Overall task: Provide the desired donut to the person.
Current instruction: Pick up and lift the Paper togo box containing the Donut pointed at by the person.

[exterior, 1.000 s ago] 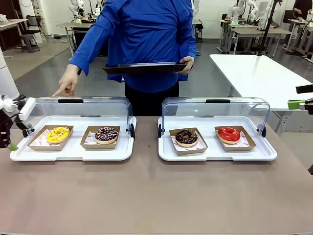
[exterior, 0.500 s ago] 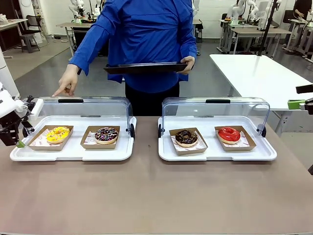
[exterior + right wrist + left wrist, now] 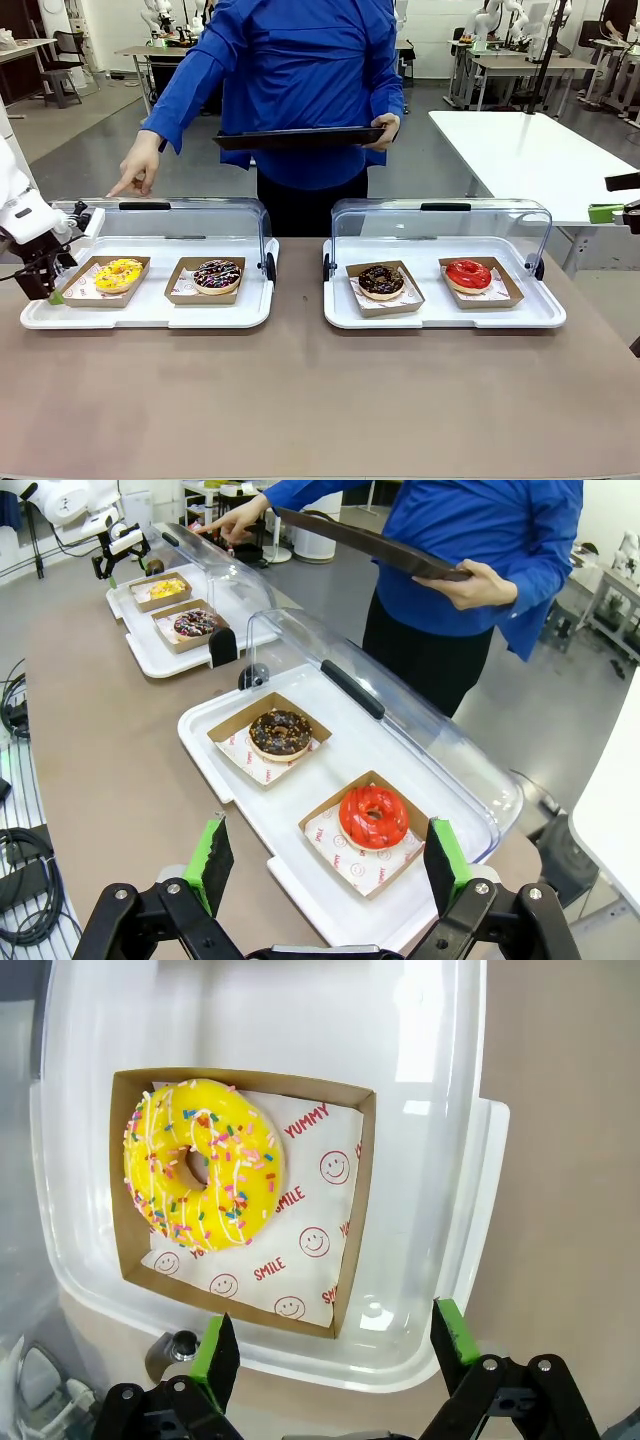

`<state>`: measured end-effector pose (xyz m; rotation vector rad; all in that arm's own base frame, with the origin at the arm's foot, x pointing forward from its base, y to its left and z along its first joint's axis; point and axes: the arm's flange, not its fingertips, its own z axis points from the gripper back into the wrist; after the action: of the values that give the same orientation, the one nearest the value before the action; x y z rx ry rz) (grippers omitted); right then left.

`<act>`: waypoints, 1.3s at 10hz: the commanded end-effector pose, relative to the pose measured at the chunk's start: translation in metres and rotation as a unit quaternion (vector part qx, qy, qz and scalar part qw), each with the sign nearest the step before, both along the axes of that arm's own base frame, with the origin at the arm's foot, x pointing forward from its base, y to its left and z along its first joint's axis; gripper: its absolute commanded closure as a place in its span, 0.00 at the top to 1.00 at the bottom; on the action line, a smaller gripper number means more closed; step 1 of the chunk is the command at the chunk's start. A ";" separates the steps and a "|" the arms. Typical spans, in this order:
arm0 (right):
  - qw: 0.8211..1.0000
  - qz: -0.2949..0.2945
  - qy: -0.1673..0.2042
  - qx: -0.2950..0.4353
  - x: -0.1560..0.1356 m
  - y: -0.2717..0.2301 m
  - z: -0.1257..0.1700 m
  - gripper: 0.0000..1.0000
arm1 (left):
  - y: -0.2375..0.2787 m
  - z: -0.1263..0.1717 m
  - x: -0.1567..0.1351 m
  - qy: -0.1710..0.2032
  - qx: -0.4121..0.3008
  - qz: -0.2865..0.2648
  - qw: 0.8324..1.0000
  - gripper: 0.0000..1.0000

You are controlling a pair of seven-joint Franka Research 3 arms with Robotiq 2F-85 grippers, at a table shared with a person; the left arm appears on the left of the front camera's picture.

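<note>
Person [image 3: 300, 80] in blue coat at far side of table [image 3: 300, 400], front view. Holds dark tray [image 3: 295, 138] level in one hand; points with index finger of other hand [image 3: 140, 168] down at clear lid [image 3: 165, 222] of left white case [image 3: 150, 312], near its far left corner. Inside that case, yellow donut [image 3: 118, 274] at left in brown carton [image 3: 100, 299], chocolate sprinkled donut [image 3: 217, 275] at right. In right white case [image 3: 440, 312], dark chocolate donut [image 3: 380, 280] at left, red donut [image 3: 468, 273] at right. Left gripper [image 3: 48, 288] low at left edge of left case, just beside yellow donut's carton, apart from donut itself.

Left wrist view: looks straight down on yellow donut, set toward one end of carton on paper printed with smileys, "SMILE" and "YUMMY". Green-padded fingers [image 3: 218, 1350] spread wide, nothing between them, carton's edge just ahead of tips.

Right wrist view: right gripper [image 3: 326, 865] raised, jaws wide apart and empty, facing down across right case. Red donut nearest, dark chocolate one beyond. Farther off, left case with left gripper next to yellow donut, person's pointing finger at lid above it.
</note>
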<state>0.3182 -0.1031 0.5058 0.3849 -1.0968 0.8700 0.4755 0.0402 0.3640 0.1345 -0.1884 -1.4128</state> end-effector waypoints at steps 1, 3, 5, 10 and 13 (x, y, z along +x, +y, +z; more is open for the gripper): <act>1.000 0.005 -0.011 0.008 0.005 0.000 0.000 1.00 | 0.003 -0.006 0.007 0.008 0.008 0.003 1.000 1.00; 1.000 0.005 -0.011 0.008 0.005 0.000 0.000 1.00 | 0.003 -0.012 0.009 0.019 0.007 -0.003 1.000 1.00; 1.000 0.005 -0.011 0.008 0.005 0.000 0.000 1.00 | 0.003 -0.020 0.015 0.025 0.007 -0.002 1.000 1.00; 1.000 0.005 -0.011 0.008 0.005 0.000 0.000 1.00 | 0.006 -0.022 0.015 0.023 0.014 0.003 1.000 0.42; 1.000 0.005 -0.011 0.008 0.005 0.000 0.000 1.00 | 0.005 -0.026 0.017 0.029 0.018 0.002 0.999 0.00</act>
<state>0.3181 -0.1030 0.5058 0.3853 -1.0967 0.8705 0.4872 0.0430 0.3407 0.1133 -0.1380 -1.4134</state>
